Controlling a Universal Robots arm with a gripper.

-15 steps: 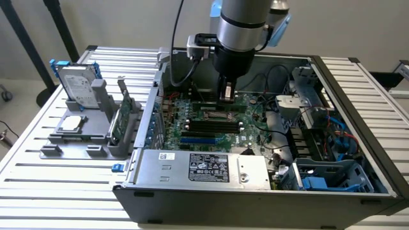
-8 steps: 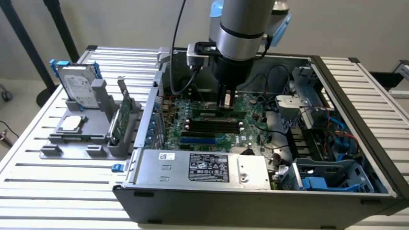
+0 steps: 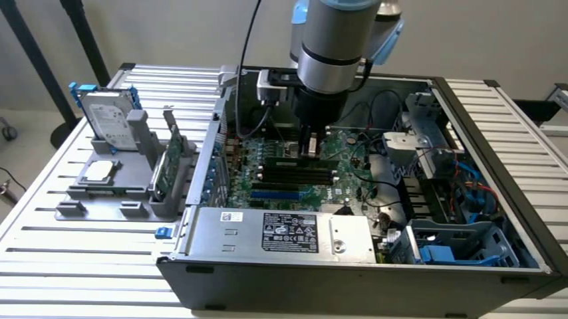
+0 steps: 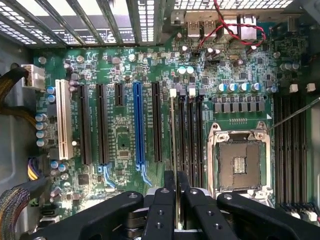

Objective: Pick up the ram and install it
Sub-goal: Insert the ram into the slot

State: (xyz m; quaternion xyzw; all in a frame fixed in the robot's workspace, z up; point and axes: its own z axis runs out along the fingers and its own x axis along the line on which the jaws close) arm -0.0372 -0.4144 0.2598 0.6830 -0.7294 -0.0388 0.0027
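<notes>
Gripper fingers pressed nearly together, pinching ram between them. Ram on edge, running out from fingertips along black memory slots, near CPU socket. Seated or above slot: cannot tell.

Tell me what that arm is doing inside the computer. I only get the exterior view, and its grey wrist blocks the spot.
Observer: In the wrist view, the gripper is shut on the ram, a thin stick seen edge-on.
Visitor: Where is it aimed?
Observer: It runs in line with the black memory slots, on their side farthest from the processor socket.
Visitor: Is it pushed in?
Observer: I cannot tell from here. The processor socket itself stands bare, with no cooler over it.
</notes>
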